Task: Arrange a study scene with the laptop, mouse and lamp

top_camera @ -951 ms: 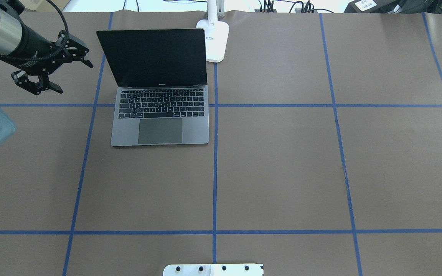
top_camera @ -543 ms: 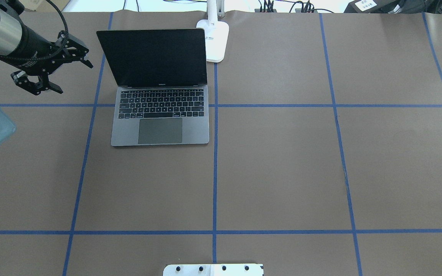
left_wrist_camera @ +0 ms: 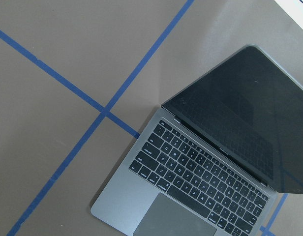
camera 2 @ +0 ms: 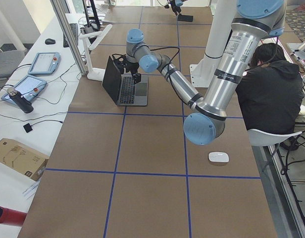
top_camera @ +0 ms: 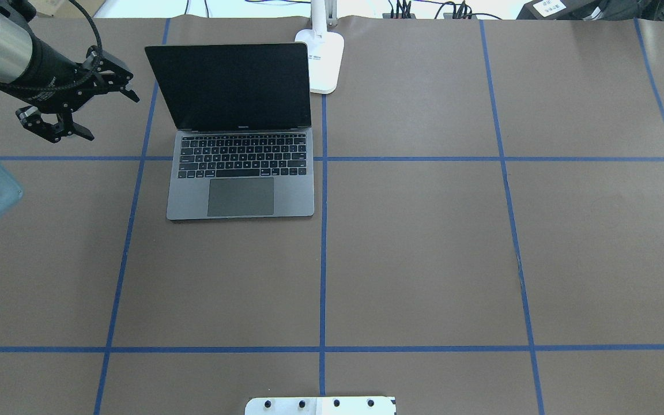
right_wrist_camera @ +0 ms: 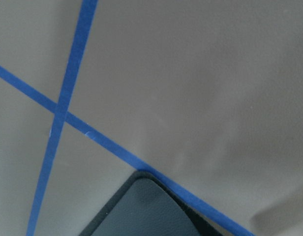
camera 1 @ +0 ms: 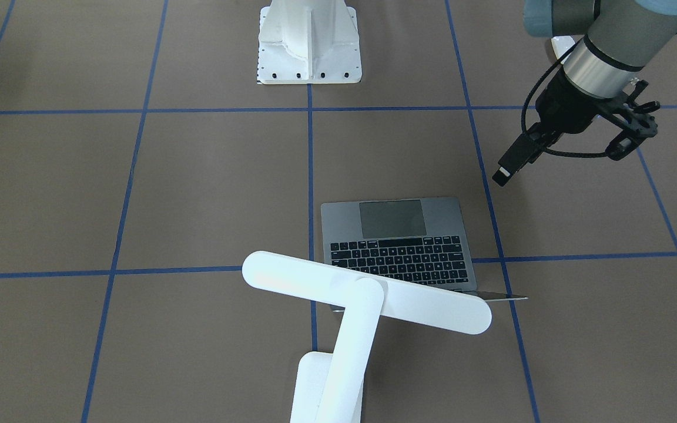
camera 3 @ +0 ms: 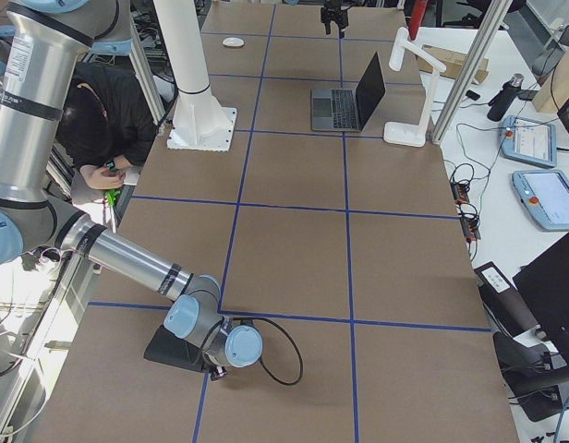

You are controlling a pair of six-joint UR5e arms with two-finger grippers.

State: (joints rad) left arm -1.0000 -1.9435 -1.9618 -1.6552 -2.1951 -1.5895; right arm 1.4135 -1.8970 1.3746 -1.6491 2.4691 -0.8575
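Grey metal and black keys marked the laptop (top_camera: 241, 173), which sat open on the brown worktop (top_camera: 424, 242) with the lamp (camera 1: 368, 294) just beside its far right corner. The left hand (top_camera: 113, 118) hovered just off the left edge of the screen, its fingers spread wide and holding nothing. The right hand (camera 3: 213, 371) was low at the far right end over a black mat (camera 3: 169, 351). It was open.

The mouse (camera 2: 218, 157) lay well apart from the laptop, towards the left end of the worktop and nearer the robot's side, so I judged that fetching it would come after the right hand had picked up the black mat.

The risks came from fetching the mouse. The open left fingers stood close to the thin raised lid, and a careless swing could have clipped it, folding the lid or skidding the laptop into the lamp's base. The mouse looked glossy and rounded, so a shallow or off-centre pinch could have squirted it out, perhaps towards the near edge.

The laptop's long axis ran across the worktop, side to side. Its trackpad faced the robot and its screen leaned back towards the far edge. The lamp's bar head ran roughly along that same axis, slightly slanted, above the hinge. Which end of the mouse was its front I could not tell.
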